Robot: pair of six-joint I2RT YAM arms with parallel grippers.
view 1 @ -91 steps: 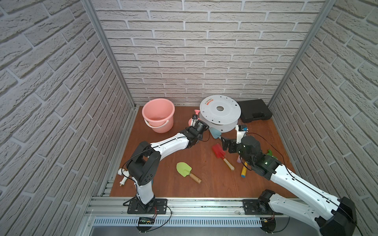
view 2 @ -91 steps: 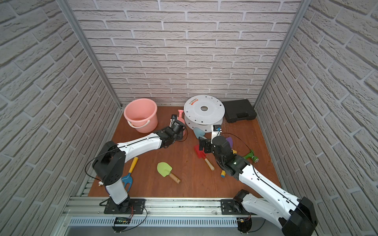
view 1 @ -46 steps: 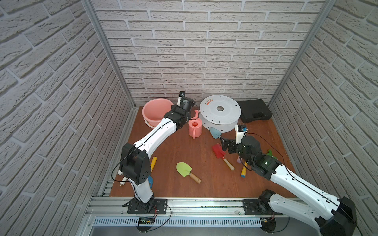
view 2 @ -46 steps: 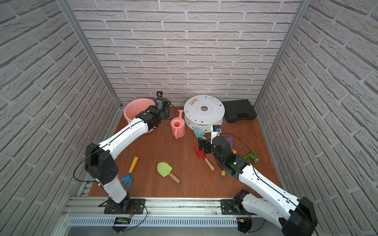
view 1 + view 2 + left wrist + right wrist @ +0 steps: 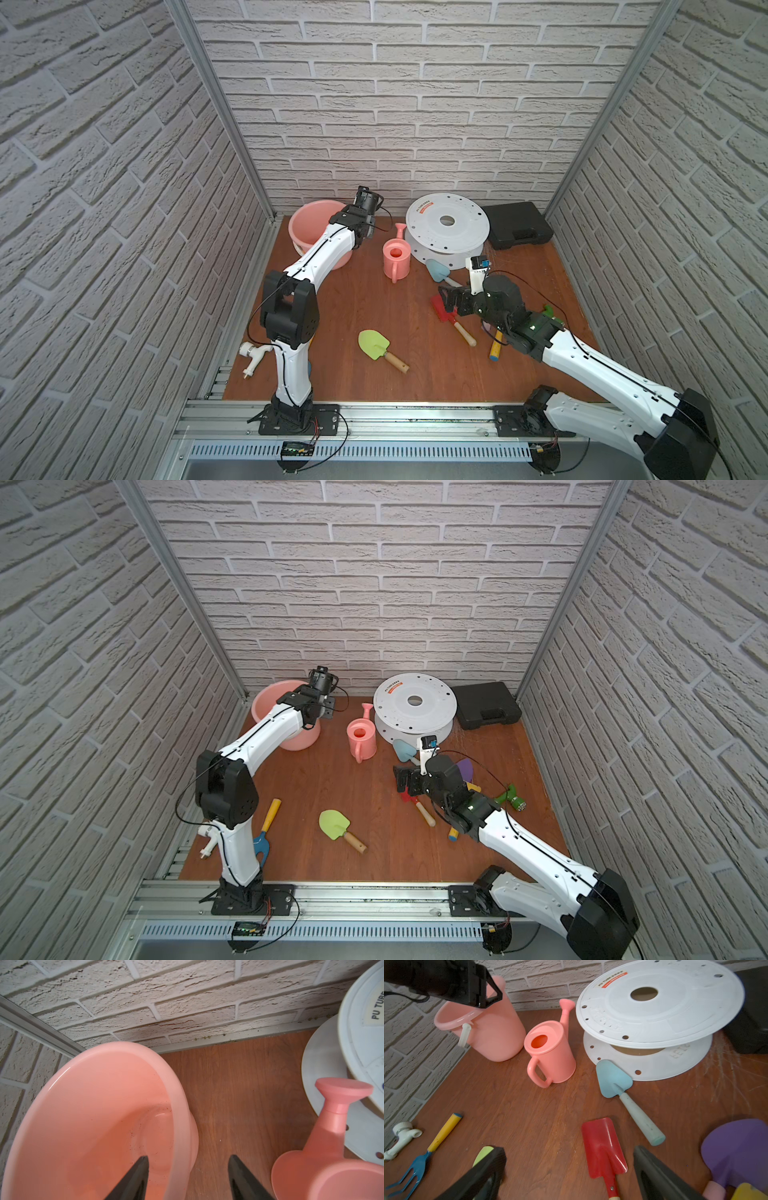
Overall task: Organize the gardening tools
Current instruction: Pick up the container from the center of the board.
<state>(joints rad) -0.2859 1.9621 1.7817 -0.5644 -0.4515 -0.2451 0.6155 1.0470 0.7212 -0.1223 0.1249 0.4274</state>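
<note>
The left gripper (image 5: 188,1157) is seen spread apart and empty: one finger is placed inside the pink bucket (image 5: 305,222) and the other outside. The rim passes between them with no contact visible (the bucket stands at the upper left of the floor in both top views). The right gripper (image 5: 569,1150) is likewise held wide, and nothing is grasped by it. The red spade (image 5: 602,1147) is seen lying flat on the floor below the gap between its fingers, right of centre in the top views. Just above it the pale teal trowel (image 5: 436,269) is laid, its blade tip at the edge of the white spool (image 5: 446,224). The purple spade (image 5: 465,769) and the yellow trowel (image 5: 495,345) are partly hidden by the right arm. The lime-green trowel (image 5: 374,344) is found alone at lower centre. In a top view the blue fork (image 5: 268,820) is found at lower left, beside the left arm's base. The pink watering can (image 5: 397,259) is stood upright between bucket and spool.
</note>
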